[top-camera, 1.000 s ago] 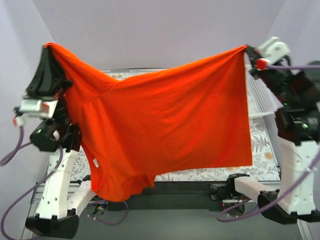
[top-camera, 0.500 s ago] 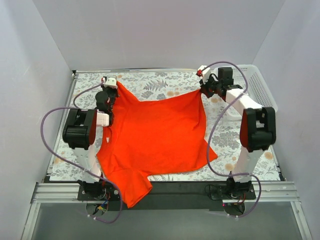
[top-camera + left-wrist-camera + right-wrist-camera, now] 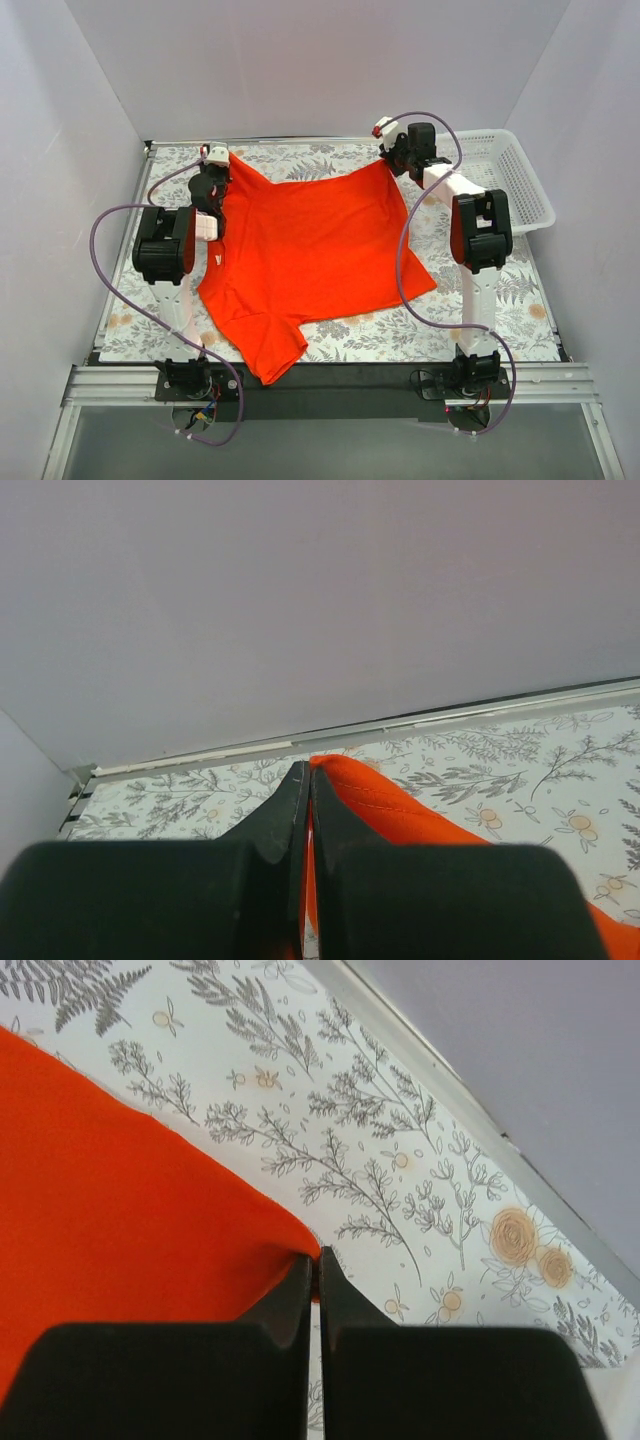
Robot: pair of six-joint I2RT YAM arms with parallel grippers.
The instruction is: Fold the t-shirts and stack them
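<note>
One orange-red t-shirt lies spread across the floral table, its near end hanging a little over the front edge. My left gripper is shut on its far left corner, cloth pinched between the black fingers. My right gripper is shut on the far right corner, low over the table. Both arms reach far back. The stretch of cloth between the two corners sags slightly.
A white mesh basket stands at the right edge of the table, just right of the right arm. The grey back wall and the table's back rail lie close beyond both grippers. Purple cables loop beside each arm.
A second ago the shirt hung high in the air between the raised grippers. Both arms have since swung back and down, laying it across the table, and reached farther toward the back wall.
</note>
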